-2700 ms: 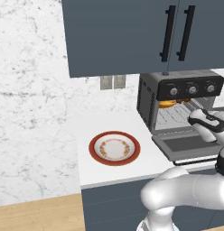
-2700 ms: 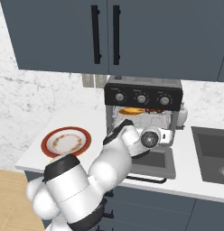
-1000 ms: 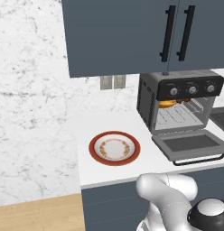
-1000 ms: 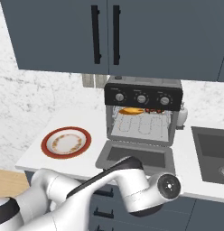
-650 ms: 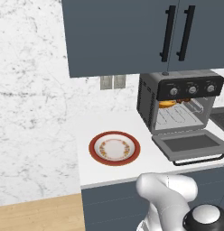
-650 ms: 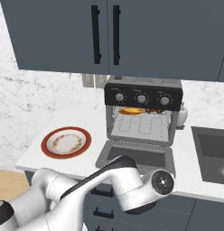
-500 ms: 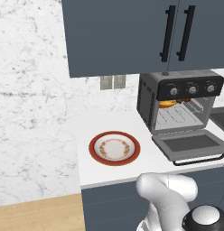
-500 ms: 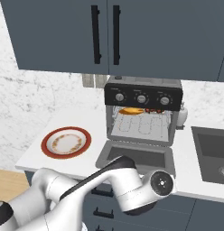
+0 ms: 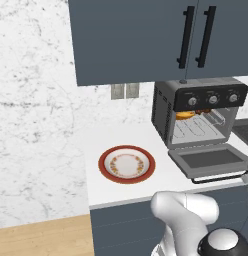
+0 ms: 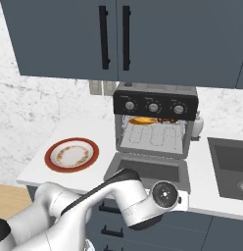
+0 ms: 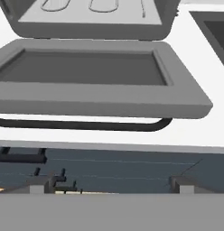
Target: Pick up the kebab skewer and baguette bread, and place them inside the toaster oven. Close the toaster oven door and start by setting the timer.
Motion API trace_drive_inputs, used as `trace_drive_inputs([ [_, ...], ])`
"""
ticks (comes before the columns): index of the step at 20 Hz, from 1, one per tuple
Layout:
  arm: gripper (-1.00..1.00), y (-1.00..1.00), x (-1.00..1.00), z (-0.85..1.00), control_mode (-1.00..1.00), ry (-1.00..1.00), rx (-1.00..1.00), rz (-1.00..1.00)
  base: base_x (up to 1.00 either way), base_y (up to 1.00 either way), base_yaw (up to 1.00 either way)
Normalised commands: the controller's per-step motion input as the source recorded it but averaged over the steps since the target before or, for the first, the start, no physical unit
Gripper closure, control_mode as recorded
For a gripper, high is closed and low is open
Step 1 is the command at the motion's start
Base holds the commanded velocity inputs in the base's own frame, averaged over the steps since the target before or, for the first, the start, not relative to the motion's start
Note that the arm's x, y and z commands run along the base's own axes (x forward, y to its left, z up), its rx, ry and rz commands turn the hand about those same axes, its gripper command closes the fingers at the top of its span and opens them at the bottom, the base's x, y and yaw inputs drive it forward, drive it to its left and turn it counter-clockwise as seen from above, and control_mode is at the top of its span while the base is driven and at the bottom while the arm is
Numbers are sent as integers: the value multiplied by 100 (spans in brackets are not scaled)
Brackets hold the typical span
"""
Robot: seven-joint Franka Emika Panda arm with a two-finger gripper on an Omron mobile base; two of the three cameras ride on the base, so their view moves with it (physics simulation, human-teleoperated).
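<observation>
the boxy grey-silver toaster oven (image 9: 196,117) stands at the right of the left base view on a smooth white surface (image 9: 121,190), its black control strip with three round knobs running along the top. the toaster oven door (image 9: 211,160) lies dropped flat toward the camera, a grey frame around a dark glass pane, with a thin dark bar handle curving along its front edge. inside the open cavity, above the pale wire racks, the golden-orange baguette bread (image 10: 142,120) sits at upper left, an oblong loaf with tapered ends, and just to its right the kebab skewer (image 10: 167,120) shows as small dark red chunks, its stick too fine to make out. a round plate (image 9: 127,164) with a red rim and a patterned cream centre rests on the surface left of the oven, well apart from it. in the hand view the door fills the upper half, and the tool (image 11: 109,187) sits at the bottom edge below the handle bar, its two small dark tips spread wide, released and grasping nothing. flat slate-blue cabinets (image 9: 146,35) with long black handles hang above, against a marbled white wall.
</observation>
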Motion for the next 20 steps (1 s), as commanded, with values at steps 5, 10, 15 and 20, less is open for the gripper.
trace_drive_inputs([
  [5,-100,9,32,-2,-100,-2,0,-2,0,0,0],
  [10,-100,5,1,-44,-100,-6,0,0,0,0,0],
  [15,-100,0,0,-41,-100,-10,0,0,0,0,0],
  [20,-100,0,24,-4,-100,-12,5,-1,0,0,0],
])
